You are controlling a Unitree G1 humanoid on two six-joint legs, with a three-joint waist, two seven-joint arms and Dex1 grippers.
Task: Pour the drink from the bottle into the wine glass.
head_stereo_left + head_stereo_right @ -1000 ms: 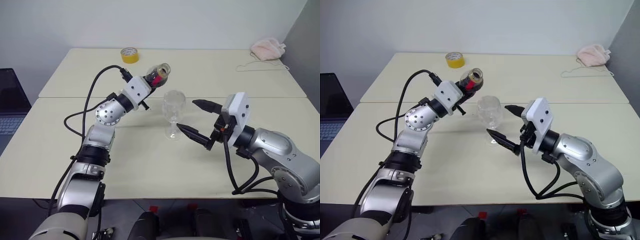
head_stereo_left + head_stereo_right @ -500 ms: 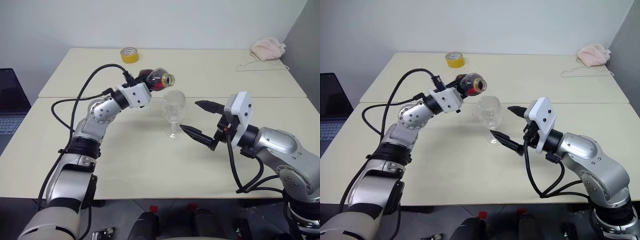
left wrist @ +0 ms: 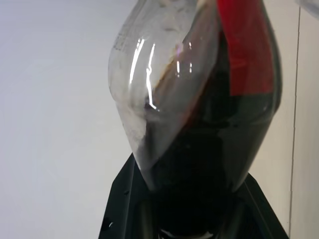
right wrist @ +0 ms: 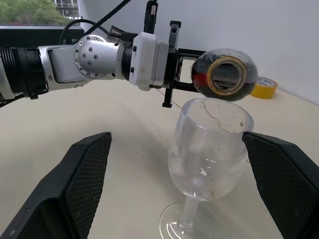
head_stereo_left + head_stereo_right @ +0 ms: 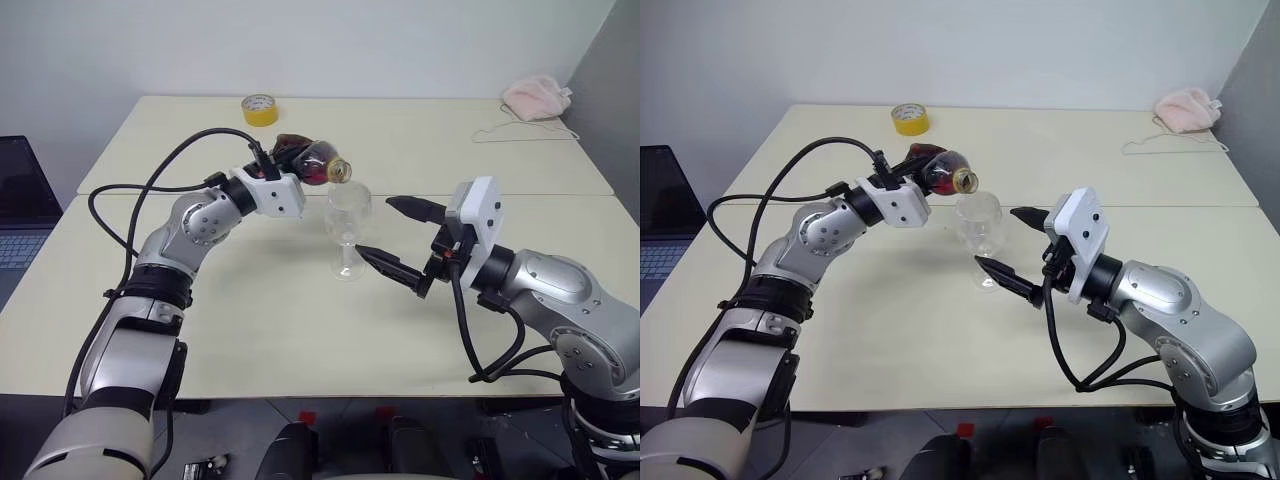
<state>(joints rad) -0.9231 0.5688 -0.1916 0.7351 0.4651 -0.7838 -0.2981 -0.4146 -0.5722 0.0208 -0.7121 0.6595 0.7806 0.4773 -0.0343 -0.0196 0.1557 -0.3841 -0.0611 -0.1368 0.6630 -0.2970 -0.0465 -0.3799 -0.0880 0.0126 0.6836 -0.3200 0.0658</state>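
While the glass (image 5: 347, 226) stands empty, the pour counts as set up but not delivered: no liquid shows in the bowl and no stream shows at the bottle's mouth.

Left: left gripper (image 5: 287, 172), clamped tight around the middle of the bottle (image 5: 312, 160). The bottle lies tipped close to level above the desk (image 5: 280, 320), mouth toward the right and hanging just over the near-left rim of the glass. Cap off; the open mouth has a yellow ring. Clear bulbous body, red label strip near the neck.

Drink (image 3: 209, 149): dark brown-red. In the left wrist view it pools along the lower side of the tilted body, the upper side showing clear plastic with a slanted liquid line. Judged to be sitting close to the neck; a little more tilt should start the flow.

Centre: the glass, upright on the desk, clear, round bowl, thin stem, flat foot. The right wrist view shows a thin line across the bowl wall; whether it is a crack or a reflection cannot be told.

Right: right gripper (image 5: 398, 238), fingers spread wide, holding nothing, one finger either side of the glass and apart from it, near the stem's height.

Remaining: tip further, fill the glass, right the bottle.
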